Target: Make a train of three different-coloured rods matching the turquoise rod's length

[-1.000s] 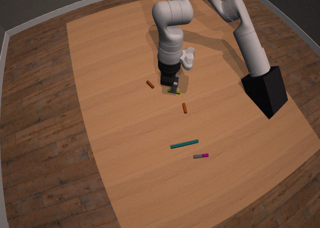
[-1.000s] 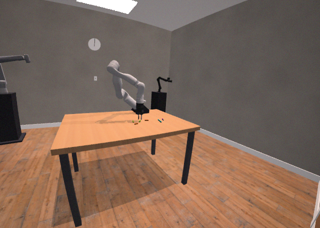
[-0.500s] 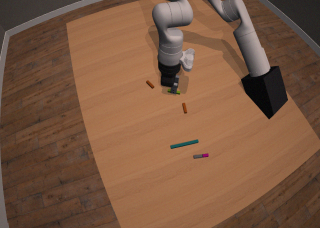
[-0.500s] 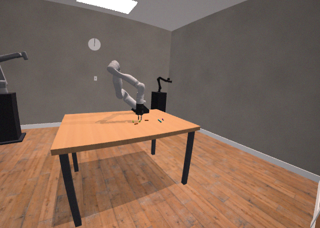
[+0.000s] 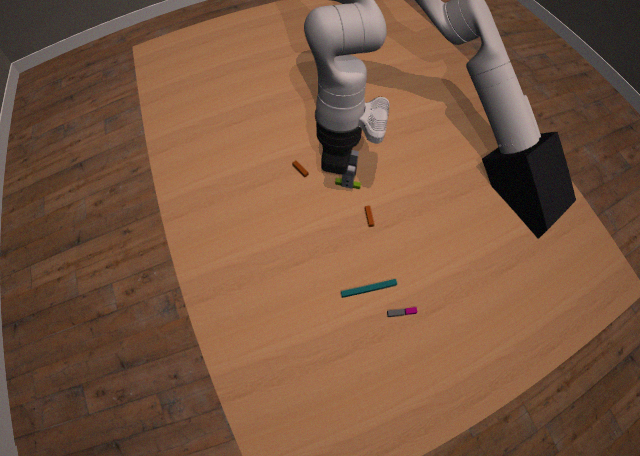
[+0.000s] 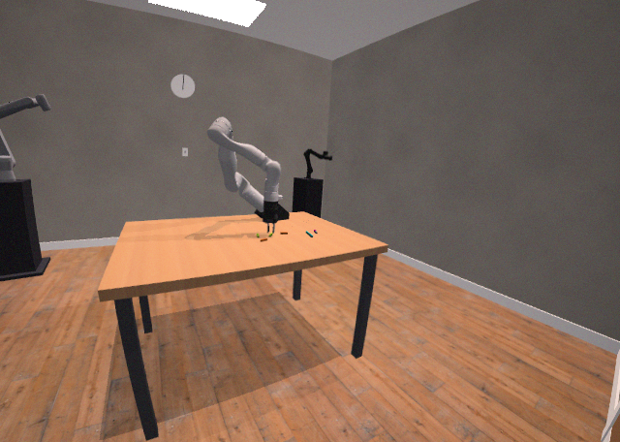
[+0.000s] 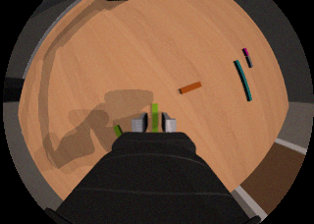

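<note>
My gripper (image 5: 351,178) (image 7: 154,119) (image 6: 270,231) is open and low over the table, its fingers on either side of a lime rod (image 5: 340,181) (image 7: 155,116) that lies flat. A second lime rod (image 7: 118,130) (image 6: 257,236) lies just beside it, hidden by the arm in the top view. The turquoise rod (image 5: 368,288) (image 7: 243,81) (image 6: 308,234) lies nearer the front. Just beyond it a grey rod (image 5: 395,312) (image 7: 247,62) and a magenta rod (image 5: 410,310) (image 7: 245,51) lie end to end. One orange rod (image 5: 369,215) (image 7: 190,88) lies between the gripper and the turquoise rod. Another orange rod (image 5: 300,168) lies left of the gripper.
The arm's black base (image 5: 532,182) stands at the table's right edge. The arm's elbow and links hang over the back of the table (image 5: 217,286).
</note>
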